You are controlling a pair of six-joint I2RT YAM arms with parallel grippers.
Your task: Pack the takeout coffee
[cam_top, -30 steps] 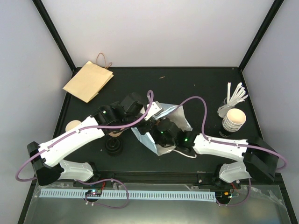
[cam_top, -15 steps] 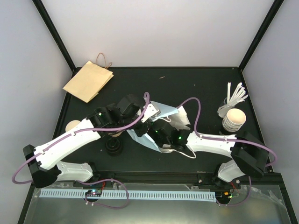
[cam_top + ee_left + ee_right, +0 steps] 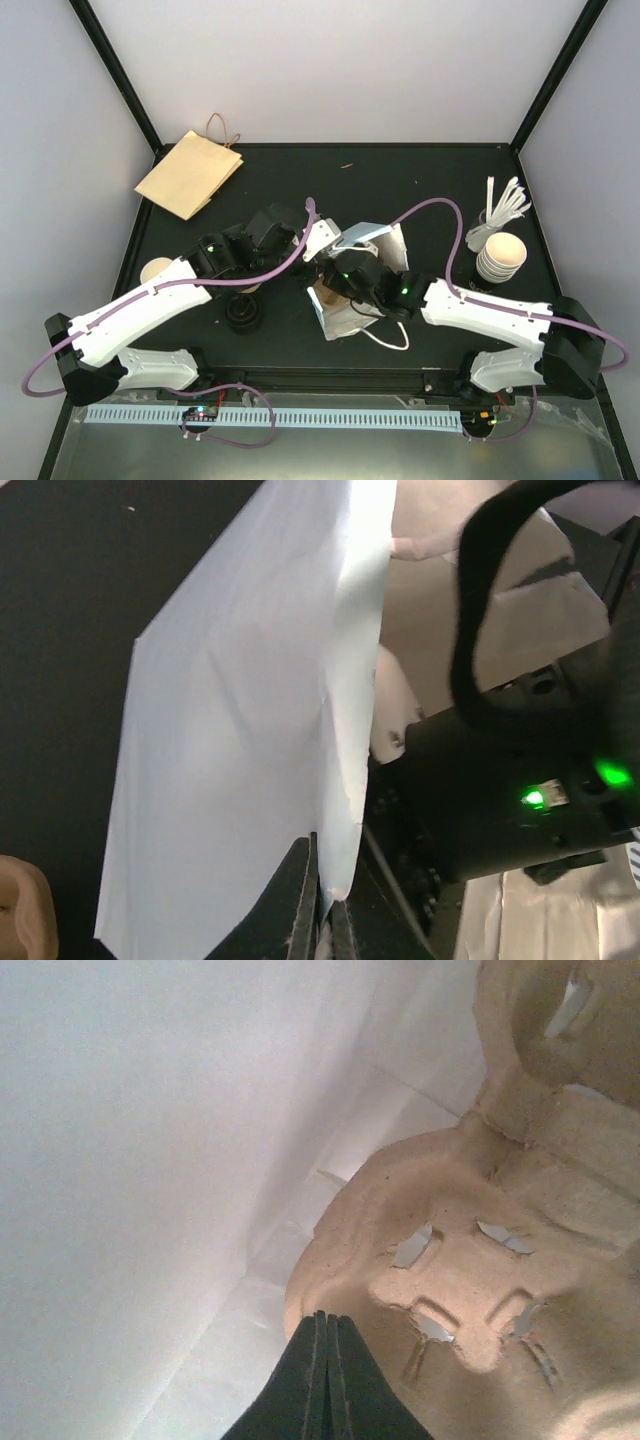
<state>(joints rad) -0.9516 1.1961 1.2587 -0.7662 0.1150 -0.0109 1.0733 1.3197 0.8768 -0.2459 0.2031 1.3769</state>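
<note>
Nearest, at the table's 7 o'clock, a small stack of round black lids (image 3: 243,313) stands apart from both grippers. At centre, right gripper (image 3: 323,1322) reaches inside the open white paper bag (image 3: 372,243), fingers pressed together against a moulded brown pulp carrier (image 3: 450,1260). Left gripper (image 3: 322,895) pinches the bag's 11 o'clock rim.

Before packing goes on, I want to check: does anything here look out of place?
The brown paper bag overhangs the far left corner of the table, partly off its black surface. Nothing looks spilled.
</note>
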